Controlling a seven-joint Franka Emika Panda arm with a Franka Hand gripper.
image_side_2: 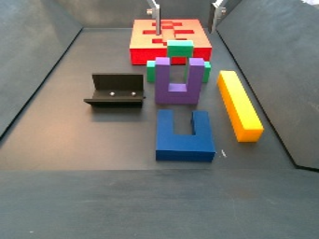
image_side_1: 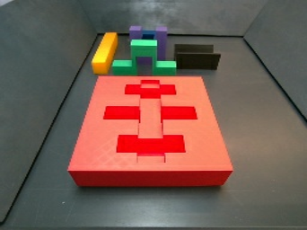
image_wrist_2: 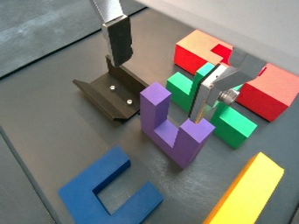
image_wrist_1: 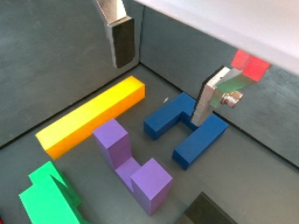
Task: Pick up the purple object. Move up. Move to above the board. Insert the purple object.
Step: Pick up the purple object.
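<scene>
Wrist views both give me the purple object (image_wrist_2: 173,127), lying free on the dark grey floor (image_wrist_2: 47,114), a U with its arms pointing up. In a side view (image_side_2: 178,84) it sits mid-floor, between the blue block (image_side_2: 186,136) on the near side and the green block (image_side_2: 181,58) on the far side; the green block looks to be touching or just beside the purple arms, though I cannot tell which. The yellow bar (image_side_2: 238,105) runs alongside, just beside the purple and blue pieces. The fixture (image_side_2: 115,91) stands on the opposite side of the purple object, a little apart. Beyond the green block lies the board (image_side_1: 150,126), flat, its cross and T cutouts in a row down the middle. My gripper (image_wrist_2: 163,61) hovers above the purple object with its jaws apart and nothing between them; one finger (image_wrist_2: 119,39) is over the fixture side, its partner (image_wrist_2: 208,92) over the yellow bar's side. In a side view only the fingertips (image_side_2: 156,11) peek in at the frame's top. Grey walls (image_side_1: 48,18) box in the floor.
</scene>
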